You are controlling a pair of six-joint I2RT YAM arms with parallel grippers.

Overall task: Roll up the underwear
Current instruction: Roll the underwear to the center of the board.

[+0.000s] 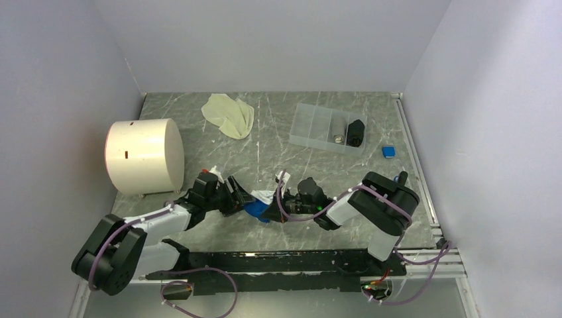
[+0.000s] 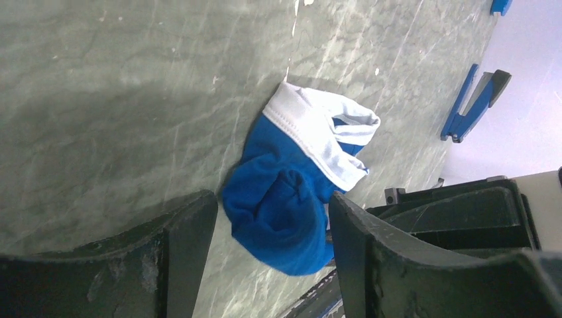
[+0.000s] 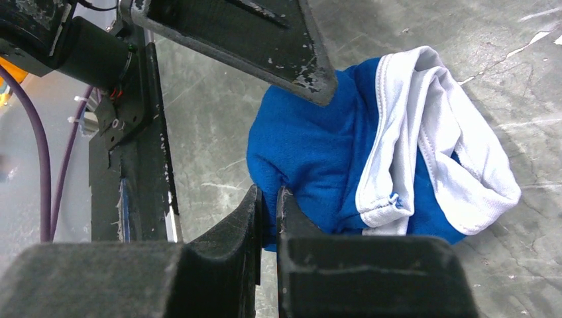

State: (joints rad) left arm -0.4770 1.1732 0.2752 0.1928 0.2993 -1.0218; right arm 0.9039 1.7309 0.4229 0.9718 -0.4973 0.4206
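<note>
The royal blue underwear with white edging lies bunched on the table between my two grippers. In the left wrist view its blue end is curled into a loose roll. My left gripper is open, its jaws either side of that roll. My right gripper is shut on the blue edge of the cloth; the white band lies to the back. The cream-yellow underwear lies crumpled at the back of the table, apart from both grippers.
A large white cylinder stands at the left. A clear compartment box holding a black item sits at the back right, with a small blue block beside it. A black rail runs along the near edge.
</note>
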